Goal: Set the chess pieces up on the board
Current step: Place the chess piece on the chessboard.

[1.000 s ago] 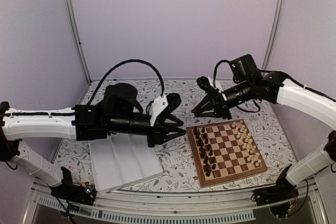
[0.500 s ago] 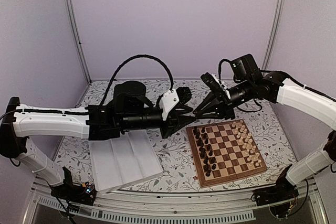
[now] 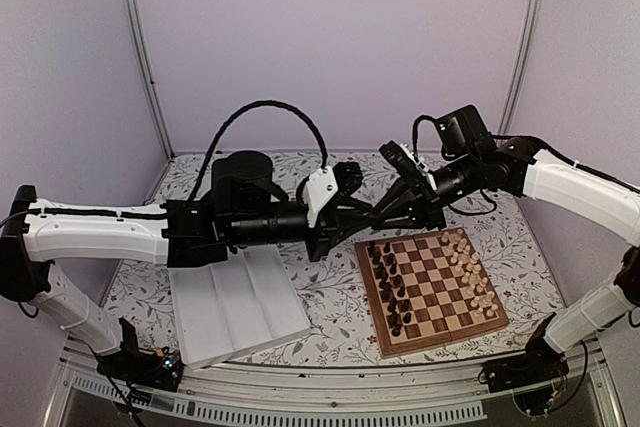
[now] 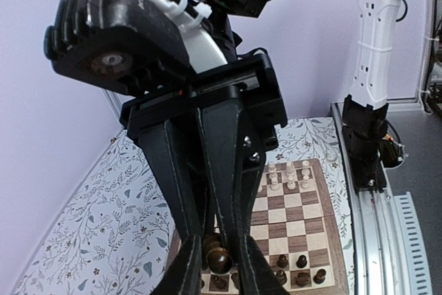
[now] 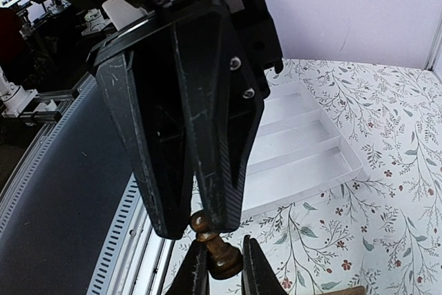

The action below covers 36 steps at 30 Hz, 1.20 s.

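Change: left gripper (image 5: 196,229) has swung up from the tray's far corner to meet the right gripper (image 4: 222,240); its jaws are narrower than a second ago. The right gripper has edged slightly toward it.
Piece (image 5: 215,257): one dark brown chessman, held in the air behind the board's far-left corner, between the two sets of fingertips.
Right gripper: jaws pinching the piece's base.
Left gripper: jaws narrowly spread, flanking the piece's head; the left wrist view shows a slim gap on each side.
Board (image 3: 436,281): one, lying on the table at front right, slightly turned.
Dark men (image 3: 388,287): two files along the board's left edge; too small to count exactly.
Cream men (image 3: 472,272): two files along its right edge; likewise too small to count.
Tray (image 3: 235,312): one, white and ridged, left of the board and apart from it.
Table (image 3: 330,297): one, with a leaf-patterned cover.
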Tool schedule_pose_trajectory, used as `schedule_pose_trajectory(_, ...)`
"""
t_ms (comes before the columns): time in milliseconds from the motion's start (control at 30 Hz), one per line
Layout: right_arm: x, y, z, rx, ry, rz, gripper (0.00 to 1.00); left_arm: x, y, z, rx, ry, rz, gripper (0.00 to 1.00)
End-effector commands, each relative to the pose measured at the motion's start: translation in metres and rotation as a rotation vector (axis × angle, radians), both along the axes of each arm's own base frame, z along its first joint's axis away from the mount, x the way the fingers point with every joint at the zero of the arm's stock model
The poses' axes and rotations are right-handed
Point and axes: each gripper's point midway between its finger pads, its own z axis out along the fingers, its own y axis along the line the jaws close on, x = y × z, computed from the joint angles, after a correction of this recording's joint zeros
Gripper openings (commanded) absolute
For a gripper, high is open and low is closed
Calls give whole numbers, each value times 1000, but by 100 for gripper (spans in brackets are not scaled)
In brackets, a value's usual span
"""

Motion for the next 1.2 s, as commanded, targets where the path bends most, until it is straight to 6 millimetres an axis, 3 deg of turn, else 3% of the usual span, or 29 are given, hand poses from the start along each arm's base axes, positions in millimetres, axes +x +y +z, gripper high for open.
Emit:
schedule_pose_trajectory(0,0,1,7,14,0,14,7,2,-2,9,-12,-8,-10,19)
schedule_pose_trajectory(267,-1,1,9,18,4,16,7,7,4,4,-2,0,36,18)
schedule_pose_trajectory(400,-2,1,11,22,5,19,7,10,8,2,1,2,60,22)
schedule_pose_trajectory(733,-3,0,12,25,7,23,7,18,8,-5,18,22,81,15)
schedule_pose_trajectory(833,-3,0,12,25,5,21,7,19,6,-9,28,27,88,20)
schedule_pose_trajectory(1167,-2,-1,8,17,-1,15,9,25,-1,-12,47,61,75,10)
